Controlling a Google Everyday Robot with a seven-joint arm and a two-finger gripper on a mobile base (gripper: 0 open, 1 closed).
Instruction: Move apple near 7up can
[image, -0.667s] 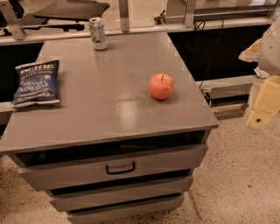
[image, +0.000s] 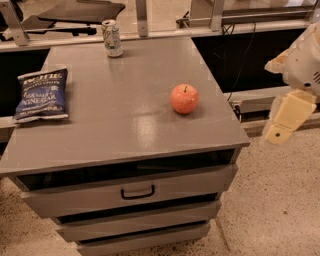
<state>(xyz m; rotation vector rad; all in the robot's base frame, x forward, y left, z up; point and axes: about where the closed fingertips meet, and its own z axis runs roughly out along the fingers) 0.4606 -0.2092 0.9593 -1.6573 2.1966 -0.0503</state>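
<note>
Sitting toward the right of a grey cabinet (image: 125, 100) top, apple (image: 184, 98), well apart from 7up can (image: 112, 38) at the far edge, chip bag (image: 41, 94) at left, gripper (image: 282, 122) beyond the cabinet's right side, spread open

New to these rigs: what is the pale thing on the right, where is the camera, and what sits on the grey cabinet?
The pale shape at the right edge is the end of a robot's arm. Its tool hangs off the cabinet's right side, above the floor, touching nothing and with nothing seen in it. The one view looks down on the cabinet from the front; where the camera is mounted is not on record. The grey cabinet carries three things on its top: a red-orange apple near the right edge, a white-and-green 7up can upright at the back, and a blue chip bag lying flat on the left. Apple and can are far apart, so the move is not yet done.
</note>
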